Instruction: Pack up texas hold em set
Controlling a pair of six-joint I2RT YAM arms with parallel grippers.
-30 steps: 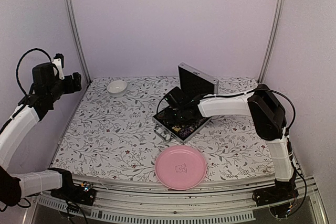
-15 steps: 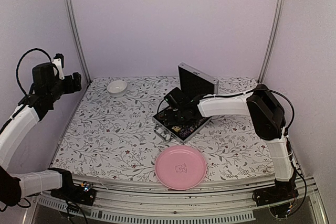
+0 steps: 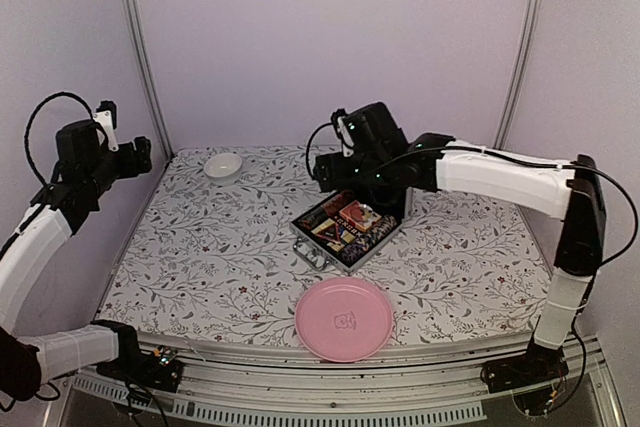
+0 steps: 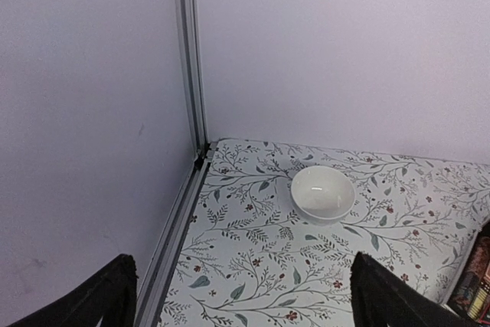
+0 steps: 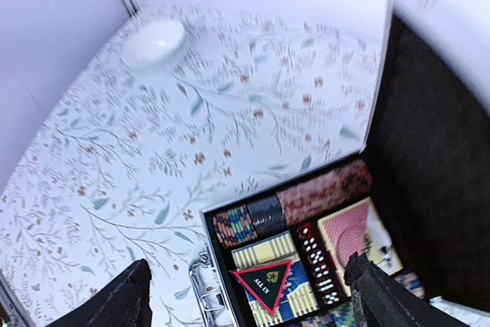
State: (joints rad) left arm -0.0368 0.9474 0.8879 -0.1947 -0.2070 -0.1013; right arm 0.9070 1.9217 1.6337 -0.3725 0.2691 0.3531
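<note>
Open silver case [image 3: 318, 258], lid upright, chips [image 5: 321, 191], cards [image 5: 352, 231] inside

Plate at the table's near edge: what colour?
The plate is pink; the top external view shows it best.

The left arm [image 3: 35, 242] is folded up at the far left, its left gripper [image 4: 243, 296] spread wide and empty. The right arm [image 3: 500, 175] reaches leftward from the right side toward the far centre, wrist angled down. Its right gripper [image 5: 249, 292] has fingers wide apart, holding nothing.
</note>
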